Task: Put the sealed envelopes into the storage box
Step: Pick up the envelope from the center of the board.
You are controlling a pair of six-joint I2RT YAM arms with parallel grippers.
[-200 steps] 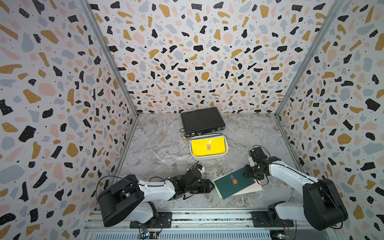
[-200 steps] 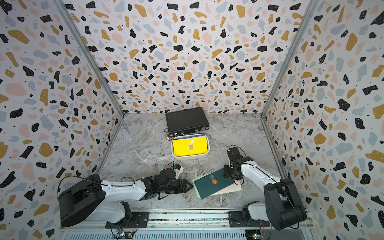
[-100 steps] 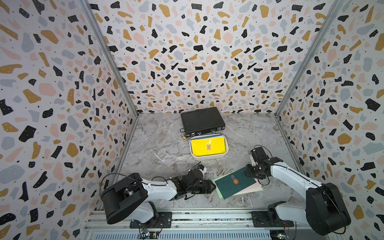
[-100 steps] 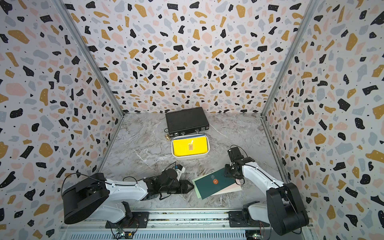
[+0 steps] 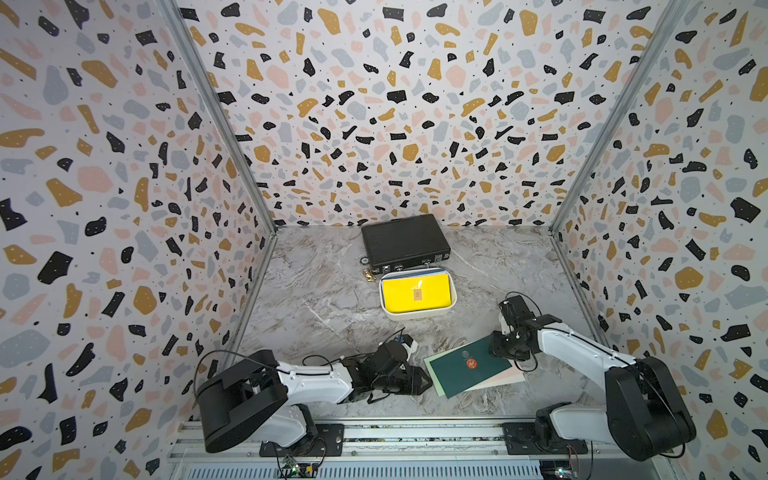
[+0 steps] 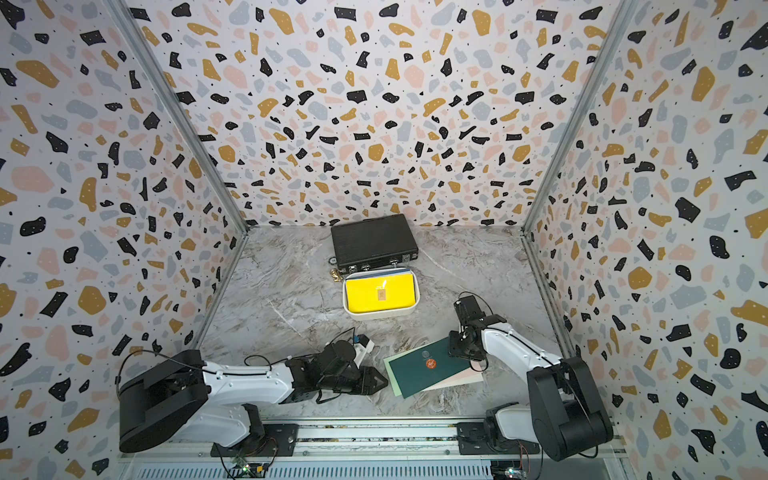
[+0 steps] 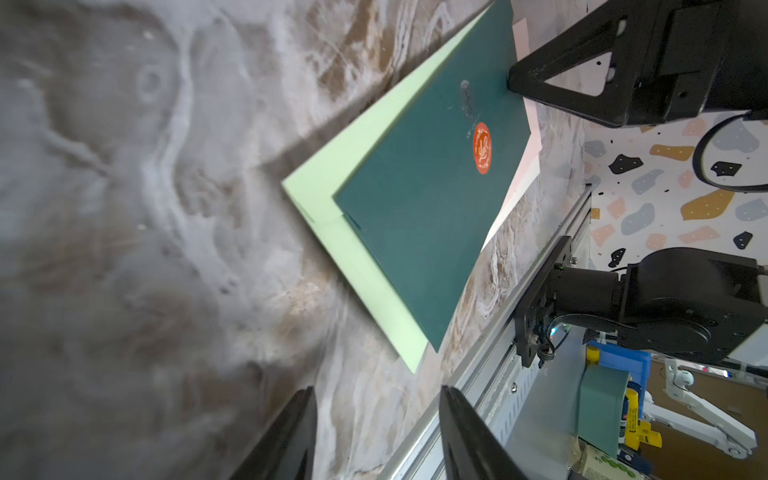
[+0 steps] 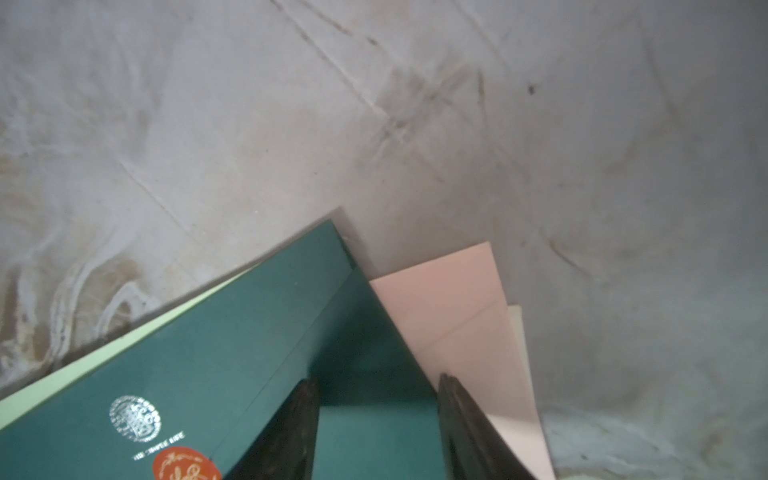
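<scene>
Briefcase [image 5: 405, 243] at the table [image 5: 328, 299] back edge. White box [image 5: 417, 314] just before it, yellow envelope [image 5: 415, 295] topmost inside. Dark green envelope [image 5: 461, 374] tops a fanned pile near the front edge. Right claw [image 8: 376, 382] parted, tips on its corner. Left claw [image 7: 376, 395] parted, empty, beside the pile.

A desk [image 5: 324, 299] with a grey and brown marbled surface is shown in both top views. A closed black briefcase [image 5: 405, 242] is laid flat at the far middle, and a white storage box [image 5: 419, 315] is set just in front of it. A small gold-coloured object [image 5: 369, 273] is seen beside them. Near the front edge, a fanned pile of sealed envelopes [image 5: 469, 370] is spread flat, dark green uppermost.
</scene>
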